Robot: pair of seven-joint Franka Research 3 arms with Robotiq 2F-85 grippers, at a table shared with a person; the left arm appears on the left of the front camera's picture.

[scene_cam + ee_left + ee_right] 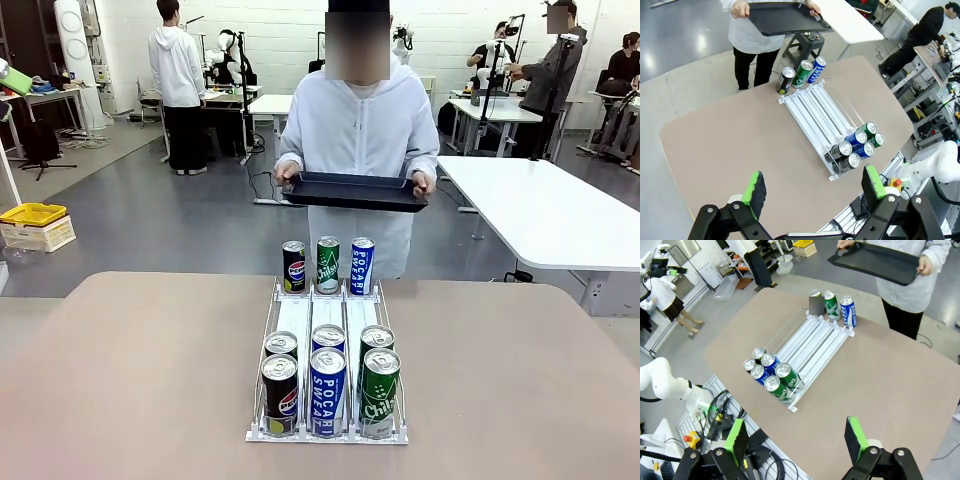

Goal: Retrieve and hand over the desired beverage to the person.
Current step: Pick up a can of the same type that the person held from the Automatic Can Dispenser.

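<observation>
1. On the left side, the left gripper (pixel 813 187) is hanging high over the table's (pixel 130 370) near edge, its jaws standing wide apart and gripping nothing.
2. At the table's middle, a white rack (pixel 295 318) is lying with its lanes running toward the person (pixel 358 130).
3. At its near end, a black can (pixel 279 395), a blue can (pixel 327 390) and a green can (pixel 380 392) are standing, each with another can just behind it.
4. At its far end, three more cans are standing: black (pixel 293 267), green (pixel 328 265), blue (pixel 362 265).
5. Beyond the far edge, the person is holding a black tray (pixel 355 192) by both ends.
6. On the right side, the right gripper (pixel 796 437) is hanging high over the near edge, spread wide and holding nothing.
</observation>
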